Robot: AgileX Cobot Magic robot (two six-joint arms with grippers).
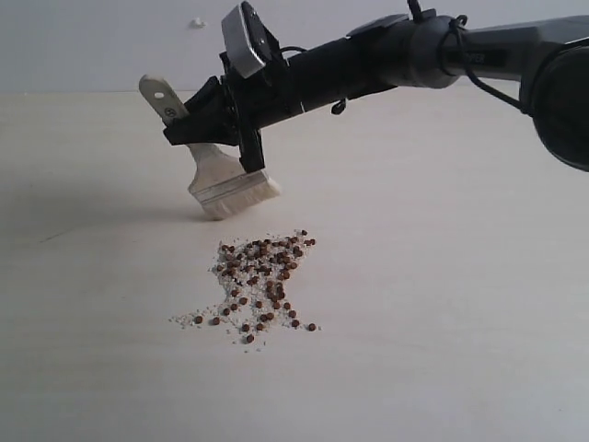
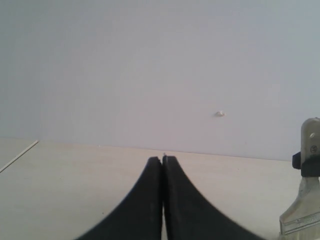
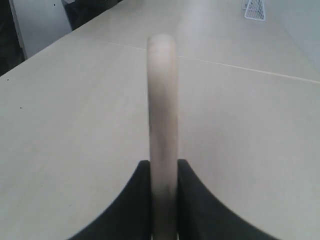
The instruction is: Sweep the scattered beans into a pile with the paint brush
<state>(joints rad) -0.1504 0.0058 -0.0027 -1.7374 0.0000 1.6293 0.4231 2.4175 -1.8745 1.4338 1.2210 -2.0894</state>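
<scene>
The reddish-brown beans [image 1: 262,276] lie in a loose patch on the pale table, mixed with off-white crumbs. Just behind them the paint brush [image 1: 221,180] is tilted, bristles down near the tabletop, wooden handle up and to the left. My right gripper [image 1: 198,118] is shut on the handle; in the right wrist view the handle [image 3: 162,100] sticks out edge-on between the black fingers [image 3: 137,200]. My left gripper [image 2: 162,159] is shut on nothing, high over the table; the brush's ferrule and handle [image 2: 306,200] show at the edge of its view.
The right arm [image 1: 414,51] reaches in from the upper right across the table. A white wire rack [image 3: 255,9] stands far off on the table. A small white mark [image 2: 219,113] is on the wall behind.
</scene>
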